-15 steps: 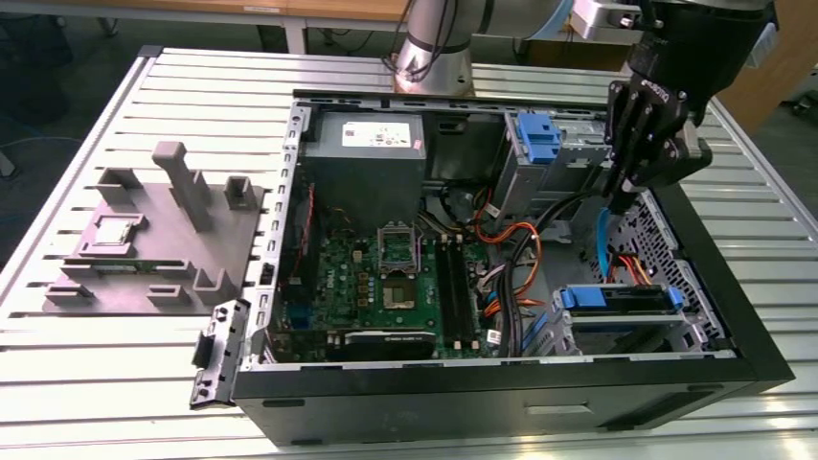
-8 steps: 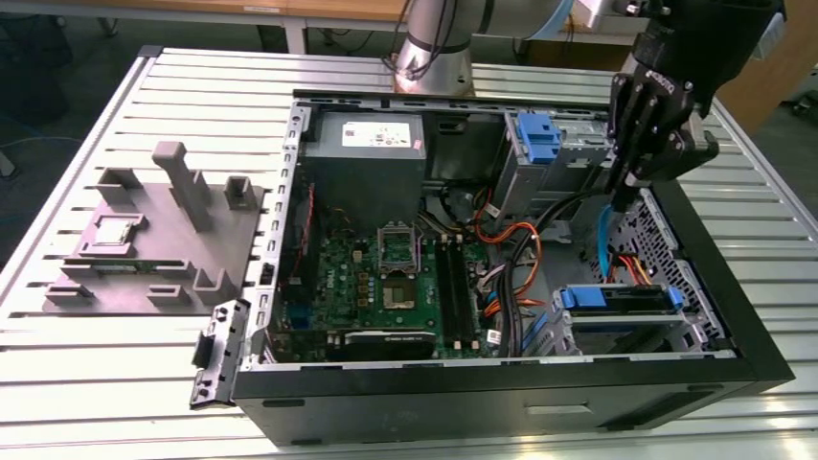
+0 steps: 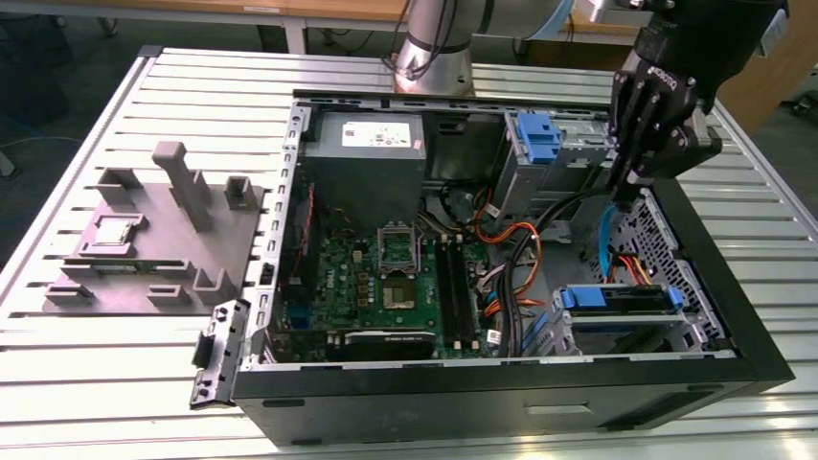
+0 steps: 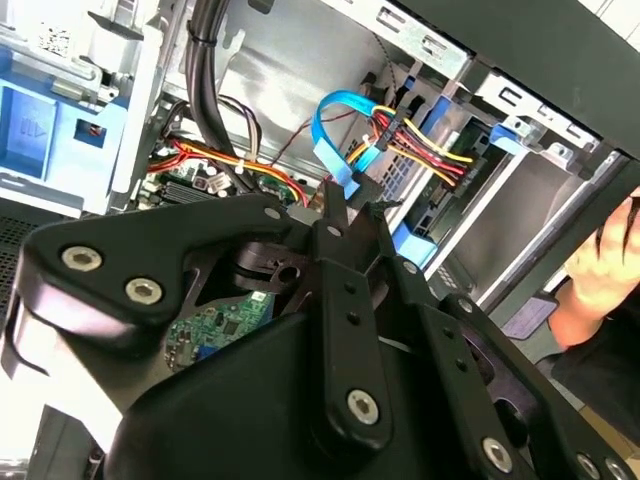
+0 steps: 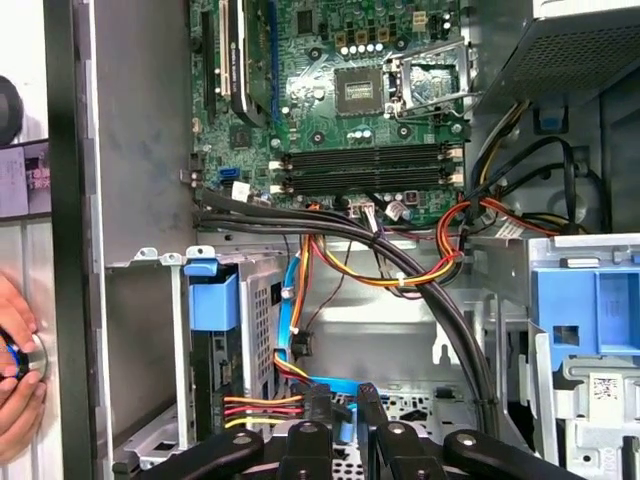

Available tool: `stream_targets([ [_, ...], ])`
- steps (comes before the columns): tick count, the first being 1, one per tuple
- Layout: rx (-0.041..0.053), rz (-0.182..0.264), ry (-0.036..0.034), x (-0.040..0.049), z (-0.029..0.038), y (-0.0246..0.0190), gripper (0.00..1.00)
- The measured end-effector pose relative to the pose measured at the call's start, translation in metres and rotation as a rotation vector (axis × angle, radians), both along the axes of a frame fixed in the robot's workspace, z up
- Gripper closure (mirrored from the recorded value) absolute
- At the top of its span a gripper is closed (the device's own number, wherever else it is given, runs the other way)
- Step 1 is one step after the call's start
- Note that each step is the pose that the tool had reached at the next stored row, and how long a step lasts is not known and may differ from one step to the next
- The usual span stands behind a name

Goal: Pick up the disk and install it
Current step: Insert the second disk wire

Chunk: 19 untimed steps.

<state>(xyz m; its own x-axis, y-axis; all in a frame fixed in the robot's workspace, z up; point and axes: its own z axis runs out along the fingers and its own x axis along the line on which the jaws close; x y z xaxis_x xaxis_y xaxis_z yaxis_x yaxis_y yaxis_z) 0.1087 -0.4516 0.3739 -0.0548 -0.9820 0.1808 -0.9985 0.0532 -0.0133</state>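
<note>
Both jaws [image 5: 345,400] slightly apart, empty, above the disk [image 3: 619,299] seated in the case [image 3: 511,402].

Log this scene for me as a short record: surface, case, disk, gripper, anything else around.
surface: slatted metal table
case: open black desktop computer case, lying on the table, motherboard exposed
disk: silver-grey hard drive in bright blue plastic carrier, sitting in the case's lower drive bay
gripper: black gripper, over the case's side at the exterior view's right, apart from the disk
fixture: grey multi-post fixture block, on the table at the exterior view's left
person: a hand outside the case wall
</note>
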Motion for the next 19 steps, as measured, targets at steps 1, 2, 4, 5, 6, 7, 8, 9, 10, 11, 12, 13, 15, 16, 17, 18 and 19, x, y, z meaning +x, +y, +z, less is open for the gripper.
stream_targets([
  [1, -0.0023, 0.0, -0.0001, 0.0004, -0.0009, 0.0004, 0.75],
  [2, -0.0045, 0.0, -0.0001, 0.0007, -0.002, 0.0009, 0.75],
  [4, -0.0076, -0.001, -0.0001, 0.0014, -0.0049, 0.0018, 0.75],
  [5, -0.0087, -0.001, -0.0001, 0.0015, -0.0066, 0.0021, 0.75],
  [6, -0.0097, -0.002, -0.0001, 0.0017, -0.0084, 0.0022, 0.75],
  [7, -0.0114, -0.002, -0.0001, 0.0018, -0.0098, 0.0023, 0.75],
  [8, -0.0136, -0.003, -0.0001, 0.002, -0.011, 0.0024, 0.76],
  [9, -0.0167, -0.003, 0.0, 0.002, -0.0119, 0.0024, 0.76],
  [10, -0.0203, -0.003, 0.0, 0.002, -0.0126, 0.0024, 0.83],
  [11, -0.0238, -0.003, 0.0, 0.0021, -0.0133, 0.0024, 0.83],
  [12, -0.0275, -0.004, -0.0001, 0.0021, -0.0138, 0.0024, 0.83],
  [13, -0.0311, -0.004, 0.0, 0.0021, -0.0144, 0.0024, 0.89],
  [15, -0.0429, -0.004, -0.0003, 0.0022, -0.0152, 0.0025, 0.89],
  [16, -0.0543, -0.004, -0.0005, 0.0022, -0.0156, 0.0025, 0.89],
  [17, -0.066, -0.004, -0.0008, 0.0021, -0.016, 0.0024, 0.89],
  [18, -0.0768, -0.004, -0.0011, 0.0021, -0.0164, 0.0024, 0.89],
  [19, -0.0872, -0.005, -0.0014, 0.0021, -0.0168, 0.0024, 0.83],
])
